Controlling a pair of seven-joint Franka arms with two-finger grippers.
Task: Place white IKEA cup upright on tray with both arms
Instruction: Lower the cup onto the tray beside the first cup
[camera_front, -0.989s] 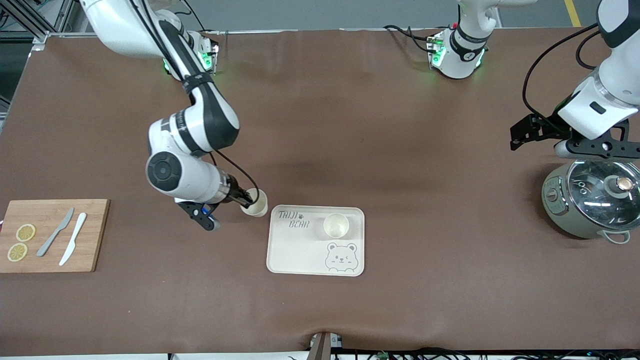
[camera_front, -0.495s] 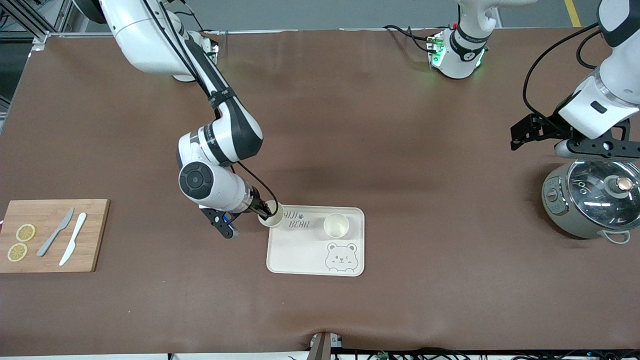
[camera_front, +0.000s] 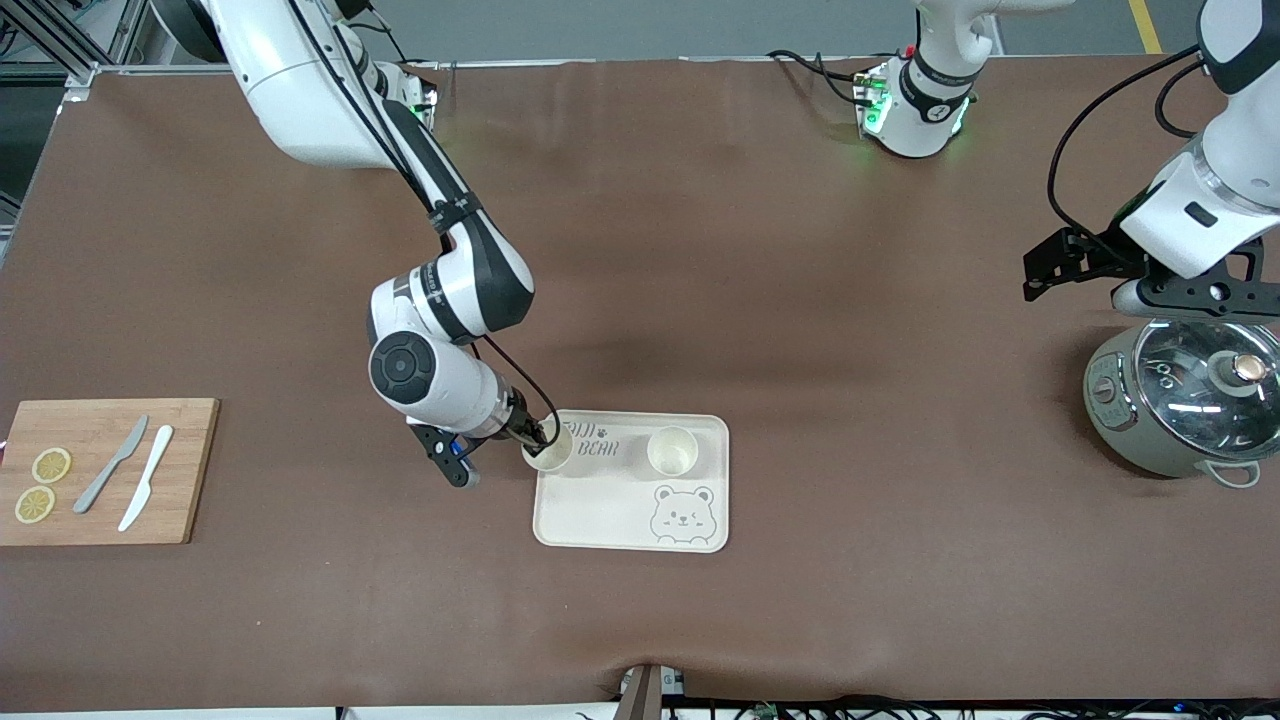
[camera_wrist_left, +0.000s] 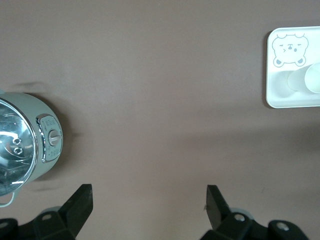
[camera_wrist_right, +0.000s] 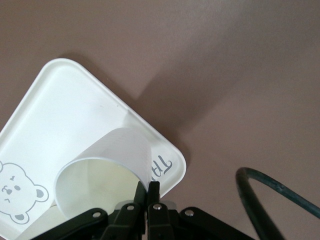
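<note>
At the right arm's end of the table sits a wooden cutting board (camera_front: 105, 470) with two lemon slices (camera_front: 42, 484) and two knives (camera_front: 128, 476), none of it in play. Moving along, the right gripper (camera_front: 537, 435) hangs over the tray's (camera_front: 600, 510) corner toward that same end, its fingers pinched tight on the rim of a white cup (camera_front: 549, 450); in the right wrist view the cup (camera_wrist_right: 102, 167) is carried mouth-up, tilted a little, above the tray (camera_wrist_right: 65, 115) beside the lettering. A second cup (camera_front: 671, 450) already stands upright on the tray, so I judge one placement done and this one close: what is left is to lower it flat, let go and draw clear. Toward the left arm's end, the left gripper (camera_front: 1195, 292) waits high over bare table beside a lidded cooker pot (camera_front: 1180, 405), fingers spread wide and holding nothing.
</note>
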